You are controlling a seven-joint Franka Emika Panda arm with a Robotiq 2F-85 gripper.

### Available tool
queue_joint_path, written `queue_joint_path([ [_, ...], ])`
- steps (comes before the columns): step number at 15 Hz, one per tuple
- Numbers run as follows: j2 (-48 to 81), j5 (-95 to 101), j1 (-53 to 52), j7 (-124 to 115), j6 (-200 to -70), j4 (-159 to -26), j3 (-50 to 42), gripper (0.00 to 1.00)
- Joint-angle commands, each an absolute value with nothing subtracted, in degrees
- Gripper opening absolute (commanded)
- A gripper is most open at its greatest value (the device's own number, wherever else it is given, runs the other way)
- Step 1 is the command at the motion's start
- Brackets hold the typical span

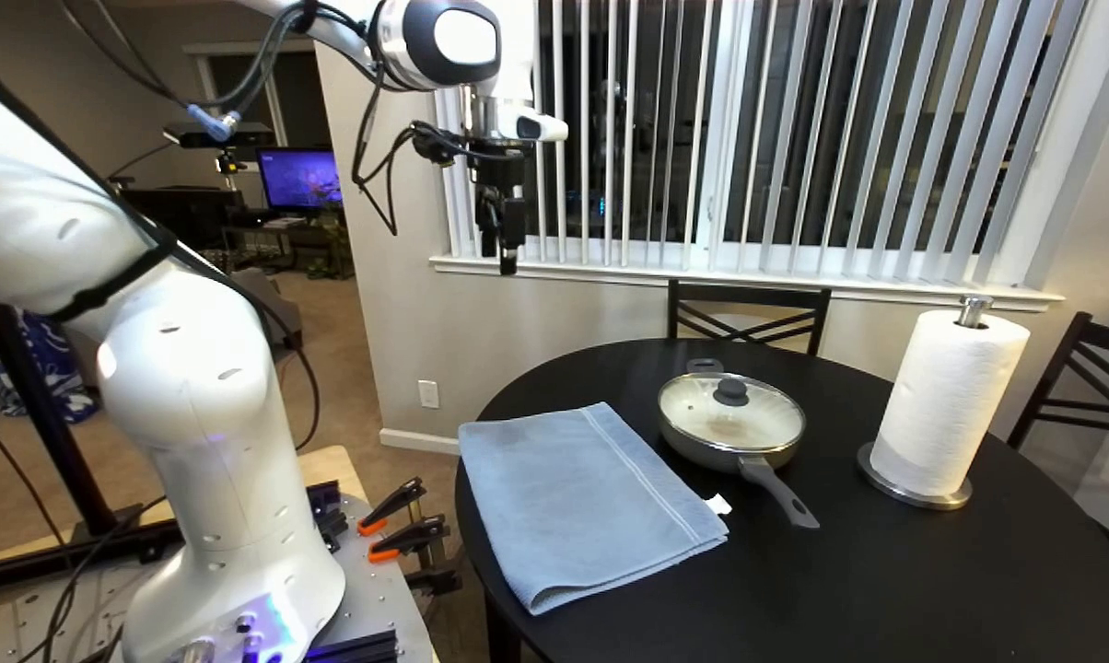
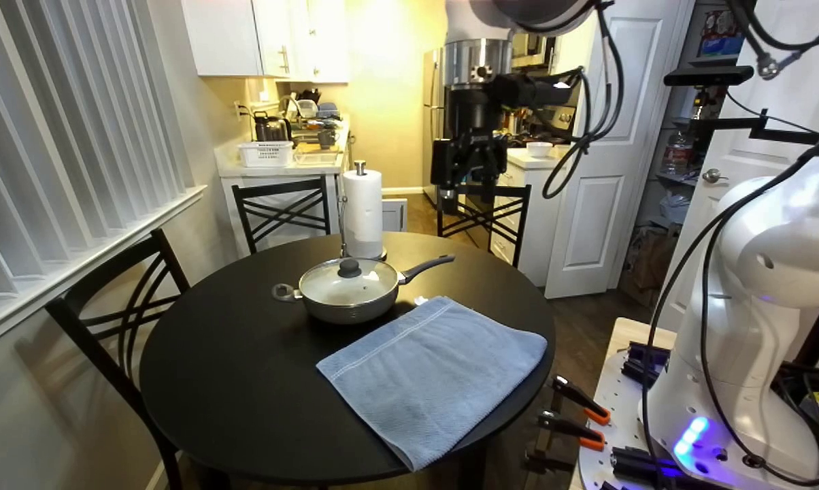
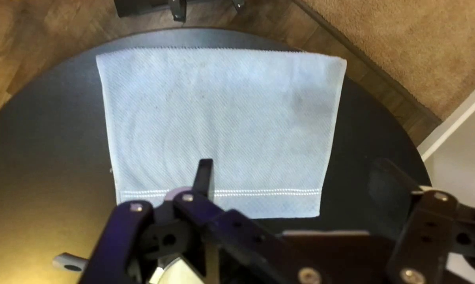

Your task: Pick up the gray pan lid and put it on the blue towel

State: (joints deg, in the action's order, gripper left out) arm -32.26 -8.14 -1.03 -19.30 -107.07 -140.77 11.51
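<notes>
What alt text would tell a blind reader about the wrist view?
A light blue rectangular cloth towel lies on a round black table, seen from above. An open black pincer crowds the bottom; a gray pan handle shows at lower left.

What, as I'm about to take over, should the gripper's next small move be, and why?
I'd probably shift the open gripper across until it hangs over the gray knob: the glass pan lid sits on the frying pan, knob up, and both exterior views show the gripper high and off to the knob's side.
</notes>
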Motion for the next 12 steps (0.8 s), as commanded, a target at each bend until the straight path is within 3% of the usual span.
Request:
queue_joint_path([
  [1, -17.49, -3.7, -0.36, -20.86, -114.21, -131.52, 13.17, 1.0],
  [9, 0.82, 0.4, -0.36, -22.67, -115.11, -113.56, 6.08, 1.0],
  [12, 0.2, 0.21, -1.11, -21.08, -116.39, -114.86, 4.85, 1.0],
])
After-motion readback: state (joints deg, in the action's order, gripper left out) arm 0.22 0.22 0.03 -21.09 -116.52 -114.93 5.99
